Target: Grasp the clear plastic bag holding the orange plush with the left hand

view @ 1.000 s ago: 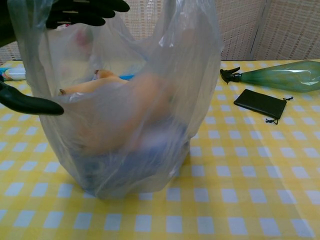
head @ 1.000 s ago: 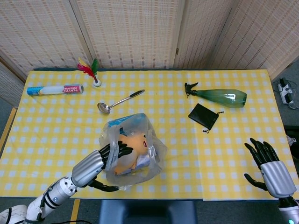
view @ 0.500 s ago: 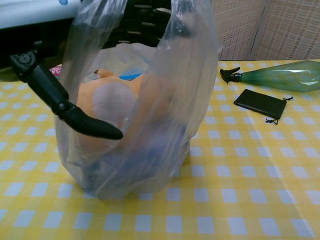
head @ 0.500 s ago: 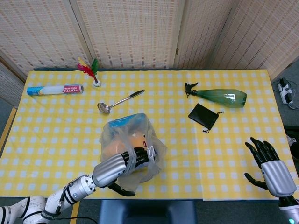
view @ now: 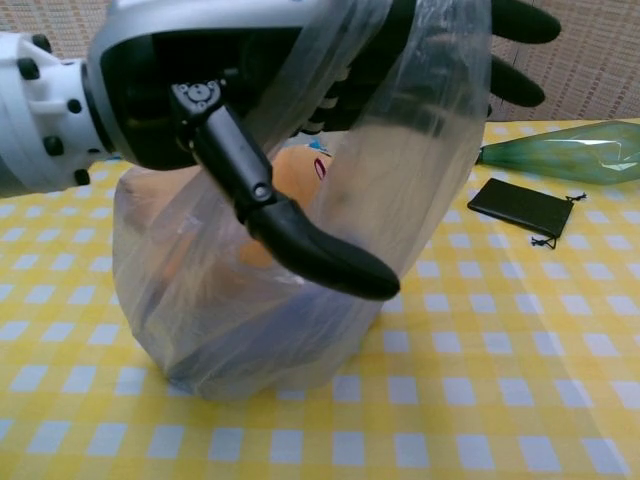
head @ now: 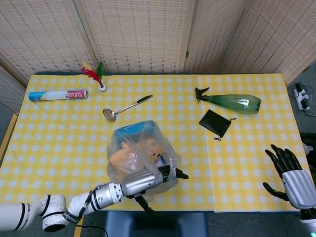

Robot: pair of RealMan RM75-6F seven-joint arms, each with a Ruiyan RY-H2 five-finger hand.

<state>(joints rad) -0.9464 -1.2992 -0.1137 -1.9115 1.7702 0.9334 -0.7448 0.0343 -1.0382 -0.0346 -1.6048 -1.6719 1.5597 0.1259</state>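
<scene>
Fingers [view: 520, 25] of the left hand [head: 148, 178] are gathered into the upper film of the clear plastic bag [head: 140, 155], thumb curled across its near face; the film is bunched against the palm, so the hand holds the bag. Inside it the orange plush [head: 132, 157] lies over something blue. The bag stands on the yellow checked tablecloth [head: 59, 138] close to the near edge, left of centre.

Right hand [head: 294, 180] hangs at the near right corner, fingers spread wide, holding nothing, well apart from the bag.

Between bag and right hand the cloth is bare. A black flat pouch [head: 215, 123] lies right of centre, a green spray bottle [head: 232, 102] on its side beyond it. A metal ladle [head: 126, 107] lies just behind the bag. A white labelled tube [head: 58, 94] and a feathered shuttlecock [head: 96, 76] sit toward the far left corner.
</scene>
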